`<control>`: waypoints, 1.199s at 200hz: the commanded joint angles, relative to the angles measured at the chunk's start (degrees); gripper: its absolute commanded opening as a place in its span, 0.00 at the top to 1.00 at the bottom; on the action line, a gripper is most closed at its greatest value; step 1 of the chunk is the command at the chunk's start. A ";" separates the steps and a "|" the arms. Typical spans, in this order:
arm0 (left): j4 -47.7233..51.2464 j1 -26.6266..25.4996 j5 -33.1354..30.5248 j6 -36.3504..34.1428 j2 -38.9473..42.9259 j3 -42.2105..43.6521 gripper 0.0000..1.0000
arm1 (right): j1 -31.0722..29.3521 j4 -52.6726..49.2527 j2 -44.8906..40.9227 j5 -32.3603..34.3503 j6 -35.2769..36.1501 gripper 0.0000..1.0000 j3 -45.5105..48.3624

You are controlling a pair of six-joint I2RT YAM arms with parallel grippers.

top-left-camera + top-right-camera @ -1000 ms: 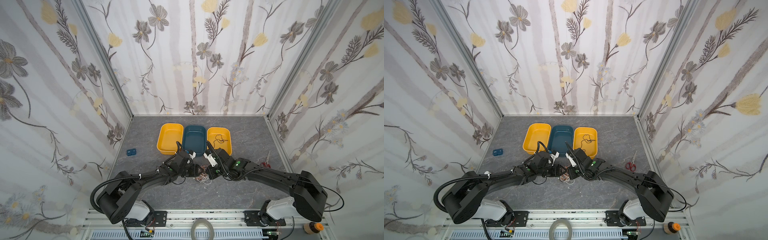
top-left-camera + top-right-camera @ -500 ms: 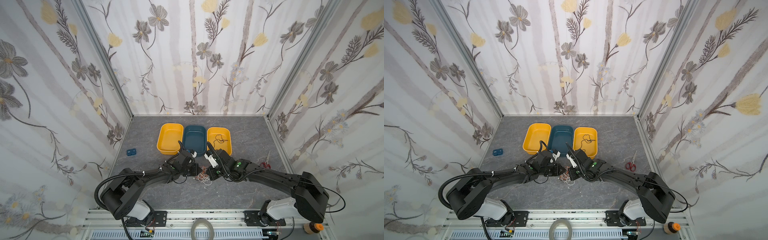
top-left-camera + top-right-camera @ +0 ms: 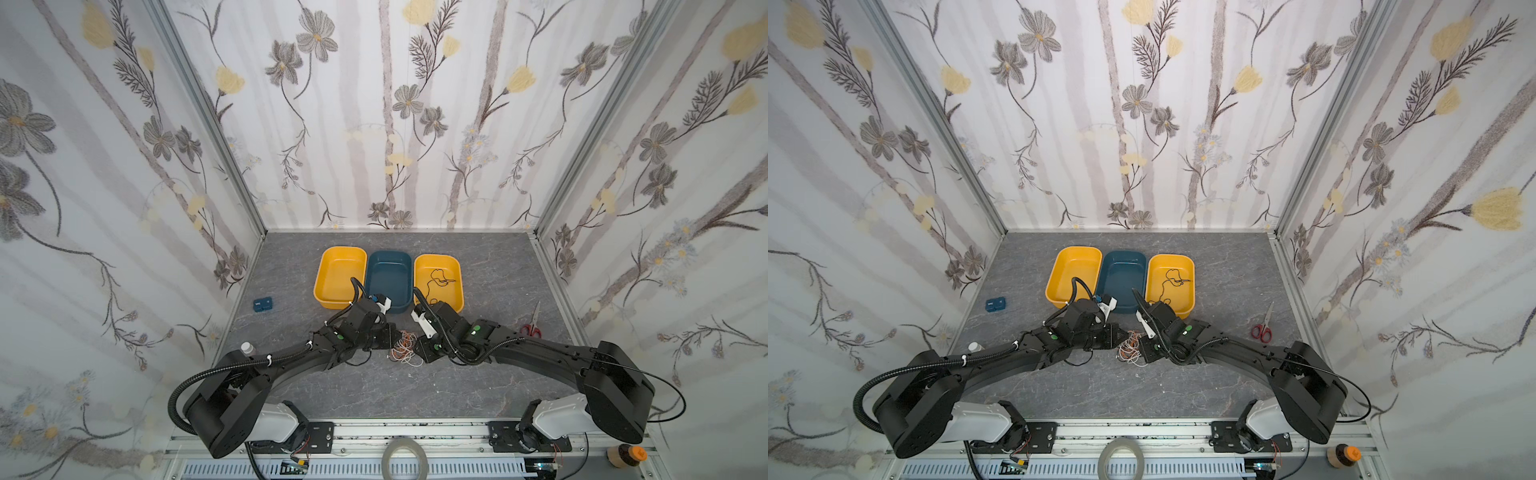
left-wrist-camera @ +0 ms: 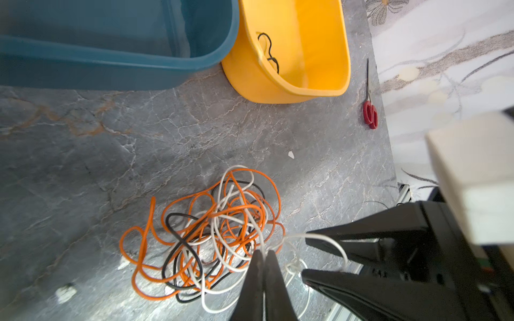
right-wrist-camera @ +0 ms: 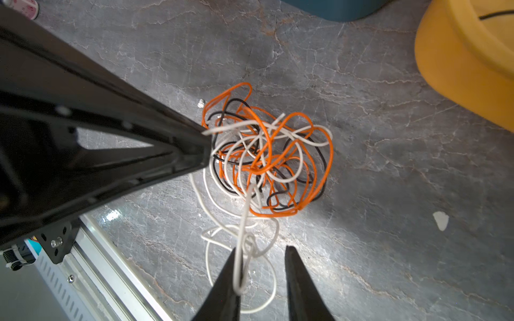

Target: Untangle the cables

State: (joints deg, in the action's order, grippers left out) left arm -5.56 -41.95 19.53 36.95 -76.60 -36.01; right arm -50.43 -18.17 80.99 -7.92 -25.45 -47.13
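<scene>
The cables (image 3: 404,348) are lying knotted just in front of the blue tray (image 3: 388,274). The left gripper (image 4: 264,253) is clamping a white cable (image 4: 322,237), jaws together. The right gripper (image 5: 262,248) is standing jaws apart, a white loop draping one finger. Likely a pull-out step is beginning — next, the left should be drawing that strand slowly clear.

Top views: bright, even, diffuse light, barely any shadows; wide-angle, with no heavy bowing at the edges. Wrist views: sharp on cables (image 4: 214,222), glare patches on the surface (image 5: 306,236), blue tray (image 4: 111,55) and left claw (image 5: 205,147) soft, out of focus.
</scene>
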 commanded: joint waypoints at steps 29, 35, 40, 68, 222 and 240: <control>3.05 -0.06 -1.42 -1.42 4.15 0.10 1.00 | 3.05 -0.07 -5.31 -1.58 -0.65 0.62 1.76; 3.39 -0.06 -1.51 -1.59 6.07 0.13 1.00 | 3.86 0.25 -5.90 -2.28 -0.89 0.61 2.13; 3.81 -0.02 -1.66 -1.70 6.71 0.23 1.00 | 4.60 0.67 -6.44 -3.09 -1.19 0.61 2.39; 5.36 -0.06 -2.49 -2.40 10.22 0.90 1.00 | 9.12 3.86 -8.04 -6.86 -3.77 0.60 3.94; 7.18 0.12 -4.68 -2.68 15.30 0.70 1.00 | 8.12 20.04 12.81 -11.94 -15.45 0.62 3.71; 7.59 0.12 -5.00 -2.73 16.42 0.83 1.00 | 8.16 19.27 12.89 -10.52 -15.45 0.75 3.91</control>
State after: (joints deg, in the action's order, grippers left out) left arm 1.69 -41.89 15.46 34.50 -61.39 -34.81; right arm -42.30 0.56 93.43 -20.88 -39.68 -43.18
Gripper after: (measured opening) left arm 0.050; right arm 0.329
